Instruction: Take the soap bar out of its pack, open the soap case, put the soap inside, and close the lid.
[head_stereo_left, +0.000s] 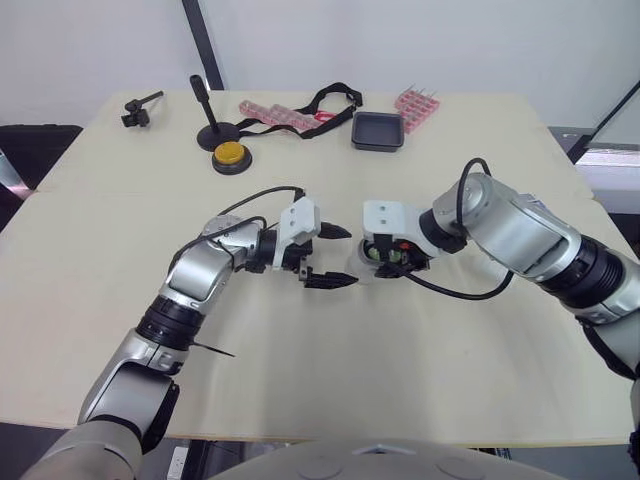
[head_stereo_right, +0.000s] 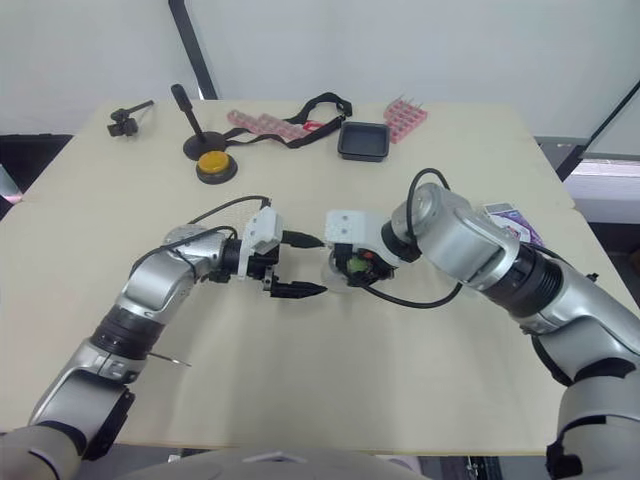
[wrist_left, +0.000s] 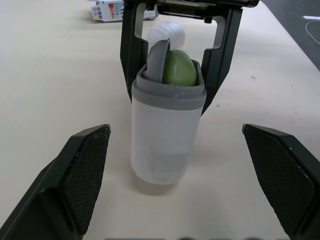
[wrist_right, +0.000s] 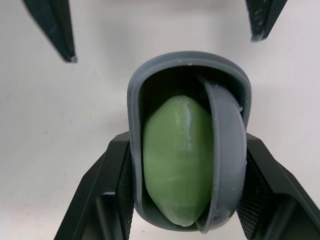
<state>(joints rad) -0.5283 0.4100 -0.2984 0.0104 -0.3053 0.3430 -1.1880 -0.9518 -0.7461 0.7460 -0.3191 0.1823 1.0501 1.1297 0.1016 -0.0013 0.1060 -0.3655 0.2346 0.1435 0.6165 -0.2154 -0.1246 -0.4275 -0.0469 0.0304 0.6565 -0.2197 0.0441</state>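
The soap case stands upright near the middle of the table, pinched at its sides by the right gripper. The green soap is already inside, and the grey lid sits tipped on edge in the mouth, not yet shut. The left gripper waits at the case's 9 o'clock, fingers spread and empty. Closing likely calls for one left fingertip to press the lid's raised edge flat while the right grip holds firm, lest the case tip.
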